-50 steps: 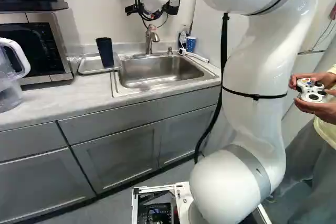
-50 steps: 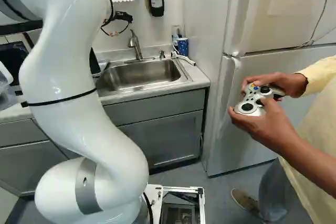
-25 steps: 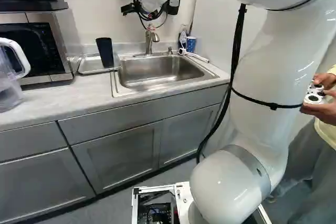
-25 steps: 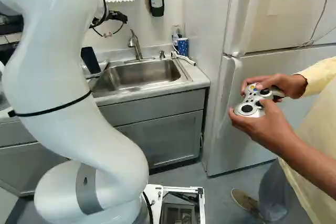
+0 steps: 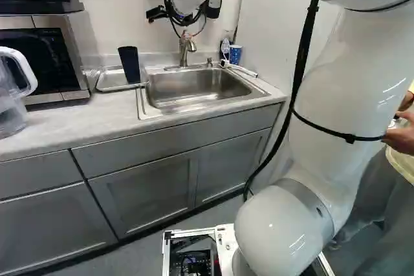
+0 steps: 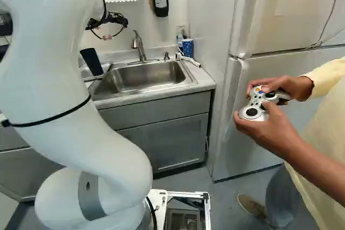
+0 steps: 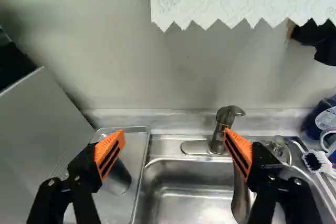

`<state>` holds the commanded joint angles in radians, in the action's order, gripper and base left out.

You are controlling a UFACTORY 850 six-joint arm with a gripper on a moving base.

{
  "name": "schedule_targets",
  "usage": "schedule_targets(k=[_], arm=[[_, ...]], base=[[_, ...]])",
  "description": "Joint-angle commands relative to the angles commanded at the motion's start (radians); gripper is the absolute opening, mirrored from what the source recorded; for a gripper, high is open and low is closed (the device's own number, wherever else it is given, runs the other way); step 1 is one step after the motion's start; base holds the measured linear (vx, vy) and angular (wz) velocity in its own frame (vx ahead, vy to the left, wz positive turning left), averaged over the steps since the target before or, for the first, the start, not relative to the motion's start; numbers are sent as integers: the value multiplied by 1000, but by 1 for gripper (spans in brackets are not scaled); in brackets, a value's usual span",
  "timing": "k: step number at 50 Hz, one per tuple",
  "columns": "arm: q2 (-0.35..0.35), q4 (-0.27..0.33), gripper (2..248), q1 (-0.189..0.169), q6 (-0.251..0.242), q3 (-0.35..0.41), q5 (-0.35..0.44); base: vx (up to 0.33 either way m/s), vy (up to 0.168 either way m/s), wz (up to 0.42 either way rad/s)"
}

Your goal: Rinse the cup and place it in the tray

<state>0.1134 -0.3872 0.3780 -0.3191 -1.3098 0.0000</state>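
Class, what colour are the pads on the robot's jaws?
The pads are orange, seen best in the wrist view.

At right in the left base view, the glossy white arm (image 5: pixel 339 101) is wearing a grey band (image 5: pixel 312 200) and black cable (image 5: pixel 303 56); its black gripper (image 5: pixel 184 19) is showing orange pads (image 7: pixel 107 144).

The glossy white jointed arm (image 5: pixel 343 88), a thin black strap (image 5: pixel 350 138) round it, leans right in the left base view above its rounded lowest joint (image 5: pixel 281 231) and reaches forward to a black two-fingered gripper (image 5: pixel 156 13), its orange pads (image 7: pixel 111 150) spread wide apart.
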Motion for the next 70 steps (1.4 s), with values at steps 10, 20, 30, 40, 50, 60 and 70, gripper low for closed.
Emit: schedule_targets(k=[10,20,30,40,50,60,70], arm=[[-6,0,247,1,0,6,-47],[-7,0,247,1,0,7,-110],[-7,0,247,1,0,7,-180],[-7,0,247,1,0,7,-251],[-7,0,247,1,0,7,-322],[-8,0,247,0,0,9,-396],[-23,-4,247,-18,0,25,-473]], base=[[0,0,0],[0,0,0],[0,0,0],[0,0,0],[0,0,0],[0,0,0],[0,0,0]])
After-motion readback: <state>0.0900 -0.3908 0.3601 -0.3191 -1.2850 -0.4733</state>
